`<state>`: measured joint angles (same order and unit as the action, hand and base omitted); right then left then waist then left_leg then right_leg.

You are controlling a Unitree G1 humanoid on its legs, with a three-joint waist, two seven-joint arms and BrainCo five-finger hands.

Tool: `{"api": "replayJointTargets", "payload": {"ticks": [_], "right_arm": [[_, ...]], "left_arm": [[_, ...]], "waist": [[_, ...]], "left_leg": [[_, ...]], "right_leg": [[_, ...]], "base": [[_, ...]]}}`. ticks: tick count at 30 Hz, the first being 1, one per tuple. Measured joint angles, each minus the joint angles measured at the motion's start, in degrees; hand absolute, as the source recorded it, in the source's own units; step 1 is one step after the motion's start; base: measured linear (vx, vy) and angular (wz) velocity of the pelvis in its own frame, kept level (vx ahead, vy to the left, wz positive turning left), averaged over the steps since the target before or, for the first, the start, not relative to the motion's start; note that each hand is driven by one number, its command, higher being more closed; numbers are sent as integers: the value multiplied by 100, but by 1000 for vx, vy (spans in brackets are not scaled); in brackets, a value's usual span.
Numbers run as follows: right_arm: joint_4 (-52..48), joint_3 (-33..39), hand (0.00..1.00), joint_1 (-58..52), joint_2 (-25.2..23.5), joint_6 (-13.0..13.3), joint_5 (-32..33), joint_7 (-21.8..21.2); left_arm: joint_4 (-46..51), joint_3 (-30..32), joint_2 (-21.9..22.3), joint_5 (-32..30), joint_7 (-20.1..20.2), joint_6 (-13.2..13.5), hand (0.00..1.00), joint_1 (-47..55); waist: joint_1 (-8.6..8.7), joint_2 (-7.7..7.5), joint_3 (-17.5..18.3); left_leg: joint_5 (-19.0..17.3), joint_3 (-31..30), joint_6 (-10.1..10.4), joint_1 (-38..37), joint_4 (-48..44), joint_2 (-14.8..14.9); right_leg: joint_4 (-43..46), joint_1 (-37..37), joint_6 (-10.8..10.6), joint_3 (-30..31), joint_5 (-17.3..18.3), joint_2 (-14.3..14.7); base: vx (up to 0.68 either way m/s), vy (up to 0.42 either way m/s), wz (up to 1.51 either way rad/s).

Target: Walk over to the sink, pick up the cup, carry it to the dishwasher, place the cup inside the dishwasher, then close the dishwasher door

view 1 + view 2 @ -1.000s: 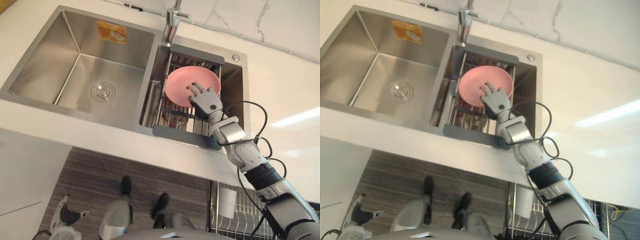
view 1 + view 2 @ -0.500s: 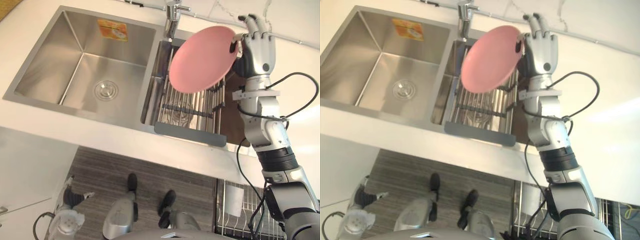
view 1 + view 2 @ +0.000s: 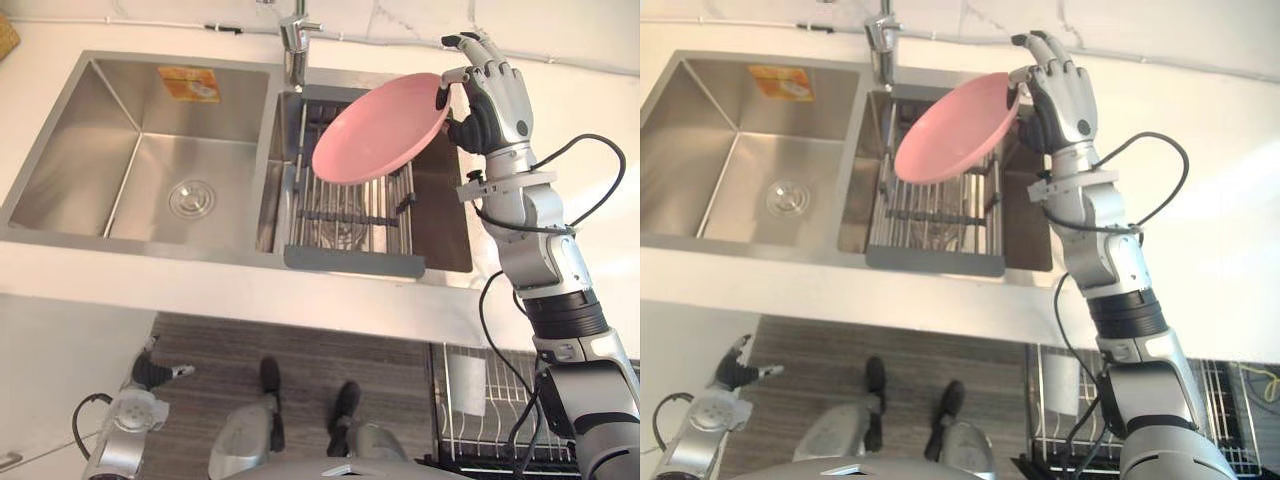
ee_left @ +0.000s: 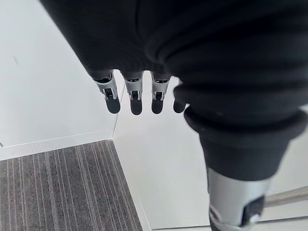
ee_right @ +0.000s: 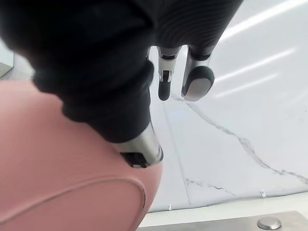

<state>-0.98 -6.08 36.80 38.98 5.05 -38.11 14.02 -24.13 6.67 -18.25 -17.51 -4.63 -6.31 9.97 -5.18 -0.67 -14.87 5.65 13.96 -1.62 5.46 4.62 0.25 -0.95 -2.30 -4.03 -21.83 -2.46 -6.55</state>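
A pink plate [image 3: 380,130] hangs tilted in the air over the wire dish rack [image 3: 350,215] in the sink's right basin. My right hand [image 3: 495,100] holds it by its right rim, index finger on the front and thumb behind. In the right wrist view the plate [image 5: 57,159] shows under the thumb, with the marbled wall beyond. No cup is in the sink. My left hand [image 3: 158,373] hangs low by the floor at the lower left, and its fingers [image 4: 136,98] are straight and hold nothing.
The steel double sink [image 3: 140,150] is set in a white counter, with a tap [image 3: 293,40] between the basins. Below the counter at the lower right stands a wire rack [image 3: 490,415] with a white cup-shaped thing [image 3: 462,380] in it. A dark striped floor lies beneath.
My right hand has lifted the pink plate out of the dish rack and holds it above the basin, now tilted more steeply. The camera has shifted as well.
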Motion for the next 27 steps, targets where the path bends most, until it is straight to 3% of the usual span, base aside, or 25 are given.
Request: {"api": "replayJointTargets", "payload": {"ticks": [6, 11, 18, 25, 27], "right_arm": [[-7, 193, 100, -84, 4, 164, 74, 172], [-50, 936, 100, -563, -1, 225, 471, 420], [-564, 2092, 100, -1593, -10, 200, 1112, 624], [-702, 2999, 100, -2435, -20, -70, 1192, 620], [-720, 3166, 100, -2451, -43, -192, 1191, 592]], "left_arm": [[-309, 5, -101, 59, 11, -77, 0, -215], [-365, 5, -96, 126, 3, -85, 0, -231], [-381, 8, -46, 223, 46, -56, 0, 31], [-880, -8, 311, 147, 851, -35, 0, 152], [-1152, 9, 422, 92, 1004, -154, 0, 195]], "waist": [[67, 70, 78], [89, 58, 333], [383, 56, 698], [711, 66, 930], [735, 46, 964]], "left_leg": [[-3, 36, 13, -44, 33, 27], [-6, 82, 19, -62, 27, 31], [-138, 400, 92, -445, 37, 83], [-283, 855, 86, -1009, 38, 87], [-355, 1200, 112, -1084, 38, 106]], "right_leg": [[-26, 23, 20, 74, -30, 26], [-78, 50, 22, 99, -35, 42], [-130, 273, 22, 428, -38, 82], [26, 477, 0, 950, -48, 75], [219, 272, 32, 1026, 136, 48]], "base": [[-20, 6, -5], [35, 4, -2], [12, 0, -27], [-35, 18, -43], [-91, 30, -65]]}}
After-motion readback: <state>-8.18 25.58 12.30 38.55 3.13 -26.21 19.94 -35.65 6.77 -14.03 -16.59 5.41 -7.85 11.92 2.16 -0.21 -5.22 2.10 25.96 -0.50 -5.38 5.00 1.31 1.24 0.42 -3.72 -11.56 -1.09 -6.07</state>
